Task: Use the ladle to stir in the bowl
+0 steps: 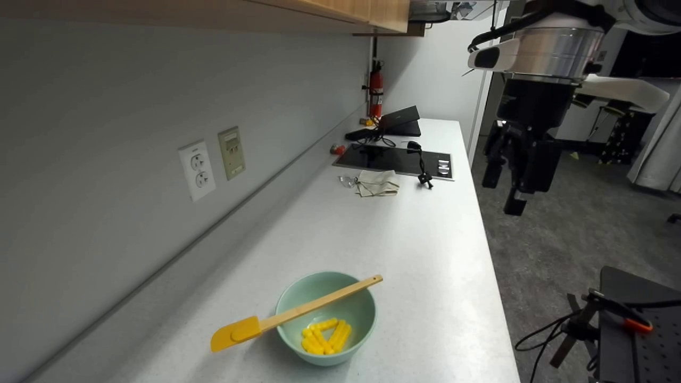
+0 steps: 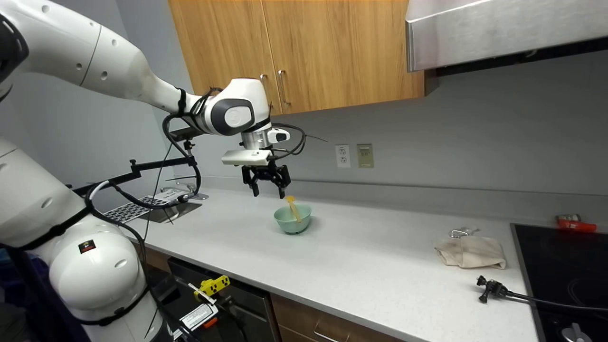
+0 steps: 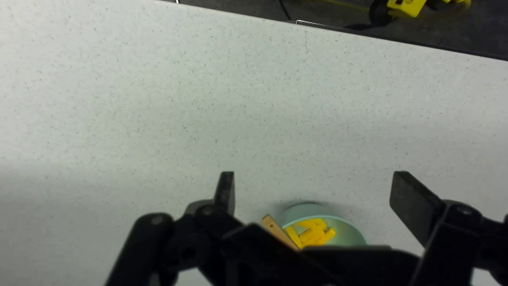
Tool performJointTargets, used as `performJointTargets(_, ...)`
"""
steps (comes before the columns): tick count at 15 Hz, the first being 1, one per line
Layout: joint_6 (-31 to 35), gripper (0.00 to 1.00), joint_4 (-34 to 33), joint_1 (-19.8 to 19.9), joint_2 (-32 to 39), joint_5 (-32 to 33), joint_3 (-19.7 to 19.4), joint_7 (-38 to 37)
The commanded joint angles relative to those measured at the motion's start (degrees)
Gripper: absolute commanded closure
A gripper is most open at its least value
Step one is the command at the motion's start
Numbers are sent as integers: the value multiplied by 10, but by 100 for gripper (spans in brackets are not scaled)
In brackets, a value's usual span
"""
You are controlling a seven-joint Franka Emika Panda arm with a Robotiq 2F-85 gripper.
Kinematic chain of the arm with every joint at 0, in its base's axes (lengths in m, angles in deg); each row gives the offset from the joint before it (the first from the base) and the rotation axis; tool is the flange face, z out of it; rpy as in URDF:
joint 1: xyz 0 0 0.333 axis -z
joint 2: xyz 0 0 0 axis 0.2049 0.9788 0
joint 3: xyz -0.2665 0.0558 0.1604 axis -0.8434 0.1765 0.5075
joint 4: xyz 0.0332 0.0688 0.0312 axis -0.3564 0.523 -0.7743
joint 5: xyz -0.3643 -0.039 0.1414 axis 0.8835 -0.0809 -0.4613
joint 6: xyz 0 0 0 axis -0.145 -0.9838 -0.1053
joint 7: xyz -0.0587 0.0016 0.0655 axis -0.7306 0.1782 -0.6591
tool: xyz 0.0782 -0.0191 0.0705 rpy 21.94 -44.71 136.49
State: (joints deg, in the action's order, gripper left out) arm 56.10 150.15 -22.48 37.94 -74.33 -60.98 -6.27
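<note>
Presently, the gripper point(image 3: 312, 187) stands raised and apart from the bowl point(image 1: 364, 319), fingers point(image 3: 414, 206) spread. The ladle point(image 1: 300, 310) lies across the bowl's rim, over yellow pieces point(image 1: 321, 341).

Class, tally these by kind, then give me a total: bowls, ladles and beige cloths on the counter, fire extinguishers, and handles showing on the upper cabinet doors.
Bowl: 1
Ladle: 1
Beige cloth: 1
Fire extinguisher: 1
Upper cabinet handles: 2
Total: 6
</note>
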Motion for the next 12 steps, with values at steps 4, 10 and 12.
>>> performJointTargets(4, 34, 0, 4, -3, 26, 2, 0, -1)
performJointTargets(10, 122, 0, -28, -16, 108, -9, -4, 60)
performJointTargets(12, 127, 0, -47, -22, 130, -26, -5, 102)
